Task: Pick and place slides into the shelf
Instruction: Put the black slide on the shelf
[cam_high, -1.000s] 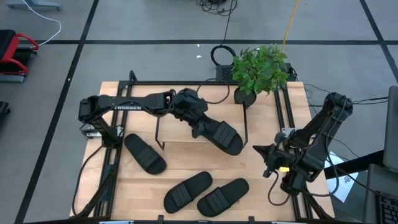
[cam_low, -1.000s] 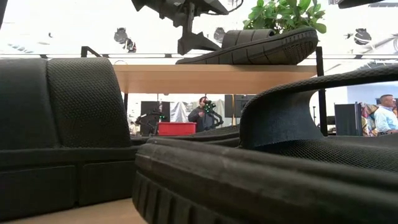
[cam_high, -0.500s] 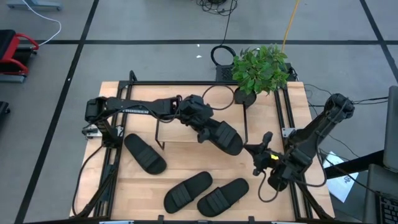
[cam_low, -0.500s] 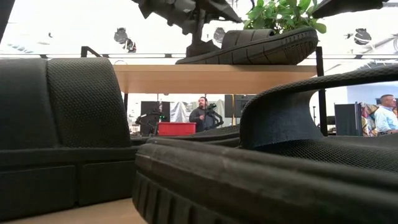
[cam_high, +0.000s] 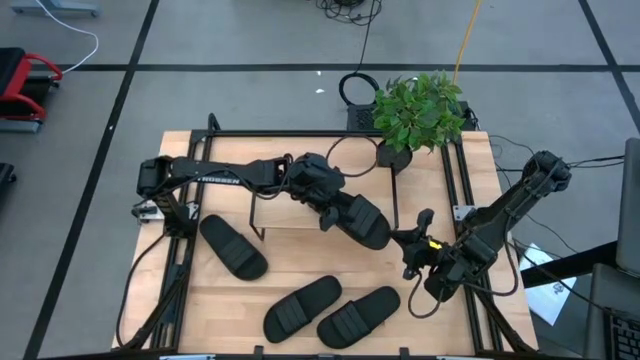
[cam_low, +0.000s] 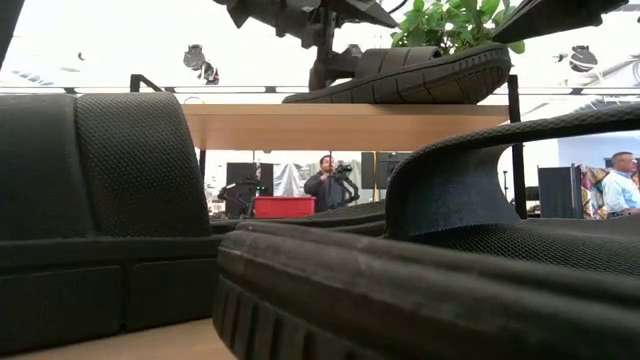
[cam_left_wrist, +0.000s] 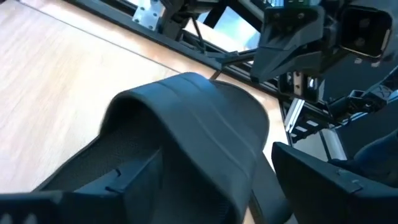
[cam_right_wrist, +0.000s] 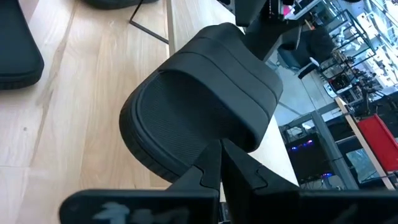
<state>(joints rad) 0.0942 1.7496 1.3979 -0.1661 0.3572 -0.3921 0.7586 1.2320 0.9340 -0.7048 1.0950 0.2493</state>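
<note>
Two slides (cam_high: 330, 310) lie side by side at the near edge of the wooden table (cam_high: 420, 325), and in the low view they fill most of the picture. A third slide (cam_high: 232, 246) lies to their left, a little farther back. Behind these stands the shelf (cam_high: 300, 236), a low plank on thin black legs, with the fourth slide (cam_high: 358, 219) resting askew on its right end, toe hanging past the edge.

The left gripper (cam_high: 330, 203) reaches across the shelf, its fingers spread wide either side of that slide's strap; whether they press it cannot be told. The right gripper (cam_high: 408, 243), fingers shut and holding nothing, points at the same slide's toe from the right, just beside it.

A potted plant (cam_high: 418, 110) stands at the table's far right corner. Beyond is grey floor with cables, and in the low view a person (cam_low: 324, 186) sits far back.
</note>
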